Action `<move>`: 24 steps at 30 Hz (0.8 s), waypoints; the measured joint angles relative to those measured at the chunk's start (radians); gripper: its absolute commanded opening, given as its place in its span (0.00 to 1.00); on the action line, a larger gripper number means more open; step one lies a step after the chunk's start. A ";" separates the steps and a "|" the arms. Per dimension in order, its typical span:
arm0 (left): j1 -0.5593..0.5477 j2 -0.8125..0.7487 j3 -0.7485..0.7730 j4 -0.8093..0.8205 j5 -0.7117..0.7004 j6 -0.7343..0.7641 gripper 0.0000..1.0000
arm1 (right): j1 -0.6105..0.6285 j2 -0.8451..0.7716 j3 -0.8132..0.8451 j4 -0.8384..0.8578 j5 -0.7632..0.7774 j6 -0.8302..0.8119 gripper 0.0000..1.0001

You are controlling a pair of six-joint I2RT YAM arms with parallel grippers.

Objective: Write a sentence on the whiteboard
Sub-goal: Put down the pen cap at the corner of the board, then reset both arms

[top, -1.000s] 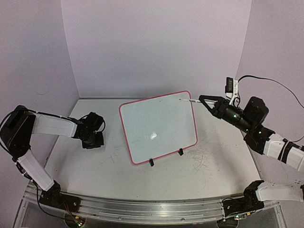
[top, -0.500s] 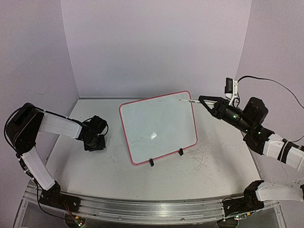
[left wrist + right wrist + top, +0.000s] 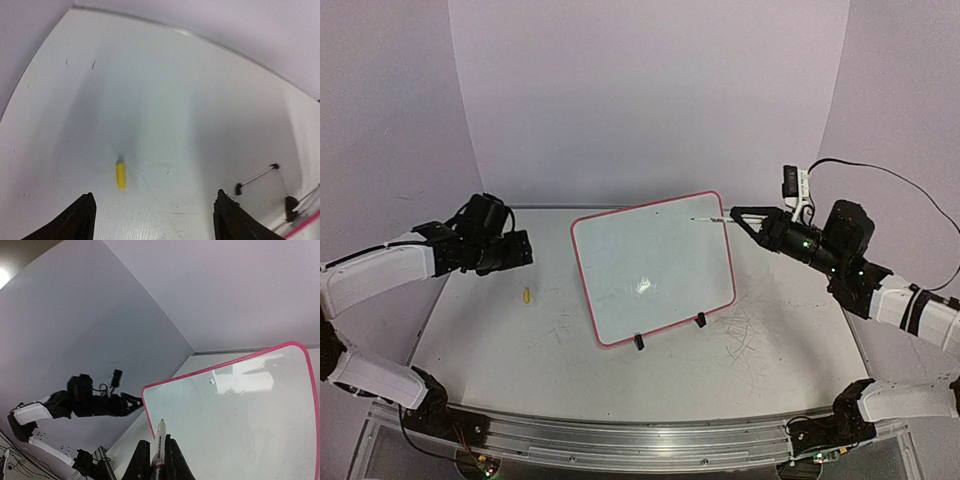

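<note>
Pointing toward nine o'clock in the overhead view, the pen (image 3: 710, 216) in the right claw (image 3: 730, 213) lies nearly level. Its tip sits at the far right corner of the whiteboard (image 3: 655, 265), about one o'clock on the board's face; whether it touches or stops just short cannot be told. That claw is clamped tight on the pen's barrel, and it is plainly the nearer arm for writing. The board leans back on two black feet (image 3: 639, 342) mid-counter, and no sentence can be made out on it. Off at nine o'clock the left claw (image 3: 518, 250) hangs spread wide and empty above a small yellow piece (image 3: 120, 176), likely the pen's cap. The counter (image 3: 520, 370) is white and scuffed with faint scribbles. Plain lilac walls (image 3: 640, 100) close the back and sides.
</note>
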 measured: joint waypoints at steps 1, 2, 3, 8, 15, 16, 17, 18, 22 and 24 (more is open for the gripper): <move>0.000 -0.040 0.023 -0.007 0.016 0.022 0.87 | 0.004 0.024 0.031 -0.044 -0.011 -0.028 0.00; 0.001 -0.077 0.050 -0.006 0.050 0.047 0.88 | 0.012 0.055 0.072 -0.093 -0.025 -0.061 0.00; 0.002 -0.109 0.082 0.003 0.099 0.073 0.89 | 0.023 0.089 0.122 -0.144 -0.040 -0.100 0.00; -0.052 -0.134 0.223 0.119 0.430 0.151 0.89 | 0.116 0.205 0.286 -0.321 -0.125 -0.263 0.00; -0.295 0.091 0.260 0.243 0.793 0.208 0.80 | 0.218 0.272 0.303 -0.400 -0.233 -0.349 0.00; -0.308 0.118 0.247 0.252 0.826 0.209 0.79 | 0.225 0.277 0.303 -0.402 -0.242 -0.353 0.00; -0.313 0.133 0.236 0.257 0.854 0.209 0.78 | 0.229 0.278 0.303 -0.404 -0.250 -0.355 0.00; -0.317 0.148 0.223 0.262 0.882 0.208 0.77 | 0.232 0.279 0.303 -0.405 -0.258 -0.357 0.00; -0.325 0.178 0.212 0.288 0.982 0.213 0.73 | 0.234 0.280 0.304 -0.403 -0.299 -0.358 0.00; -0.330 0.184 0.212 0.308 1.022 0.217 0.71 | 0.237 0.281 0.306 -0.402 -0.324 -0.358 0.00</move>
